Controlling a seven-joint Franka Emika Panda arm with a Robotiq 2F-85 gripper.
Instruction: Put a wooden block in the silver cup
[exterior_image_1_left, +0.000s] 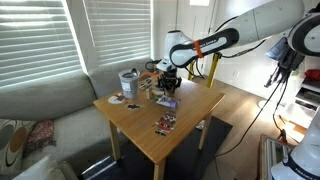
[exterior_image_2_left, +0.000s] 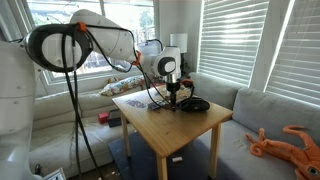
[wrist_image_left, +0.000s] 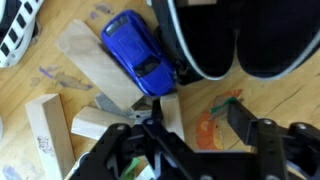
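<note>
The silver cup (exterior_image_1_left: 128, 80) stands at the far left of the wooden table (exterior_image_1_left: 190, 118); it is out of the wrist view. Several pale wooden blocks lie by a blue toy car (wrist_image_left: 140, 55): a long one (wrist_image_left: 92, 58) under the car, an upright one (wrist_image_left: 47, 135), a small one (wrist_image_left: 100, 125) and one (wrist_image_left: 172, 110) beside my left finger. My gripper (wrist_image_left: 197, 125) is open and empty, low over the table just by these blocks. It also shows in both exterior views (exterior_image_1_left: 167, 86) (exterior_image_2_left: 172, 97).
A low black object (wrist_image_left: 240, 40) (exterior_image_2_left: 194, 104) sits right next to the car and the gripper. An orange sticker (wrist_image_left: 207, 132) lies on the table between the fingers. Cards (exterior_image_1_left: 165, 124) lie on the table's near part. A grey sofa (exterior_image_1_left: 45, 105) is beside the table.
</note>
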